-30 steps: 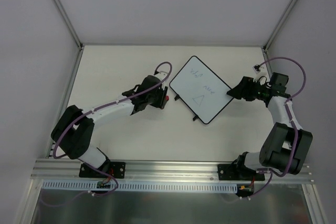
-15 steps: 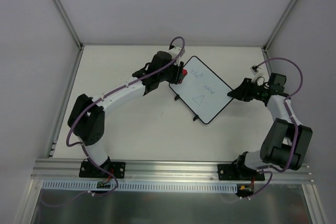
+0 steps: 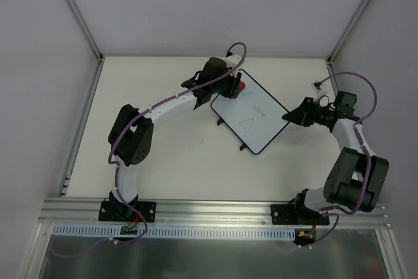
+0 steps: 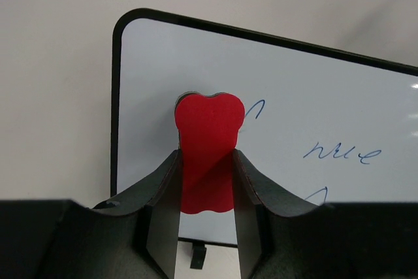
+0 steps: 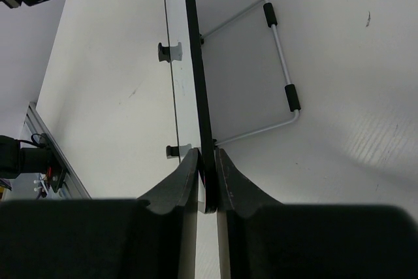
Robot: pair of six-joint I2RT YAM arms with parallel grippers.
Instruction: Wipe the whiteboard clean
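The whiteboard (image 3: 251,112) stands tilted on the table, white with a thin black rim and blue marker scribbles (image 4: 339,153). My left gripper (image 3: 236,87) is shut on a small red eraser (image 4: 208,142), which sits over the board's upper left corner area next to a blue stroke. My right gripper (image 3: 287,115) is shut on the board's right corner. In the right wrist view the black rim (image 5: 199,96) runs edge-on between the fingertips (image 5: 187,168), and the board's wire stand (image 5: 282,76) shows behind it.
Two small black feet (image 3: 243,149) stick out from the board's lower left edge. White walls with metal corner posts (image 3: 78,14) enclose the table. An aluminium rail (image 3: 215,210) runs along the near edge behind both arm bases.
My left arm swung the eraser up and to the right, from beside the board's left edge onto its top corner. My right gripper closed on the board's right corner.
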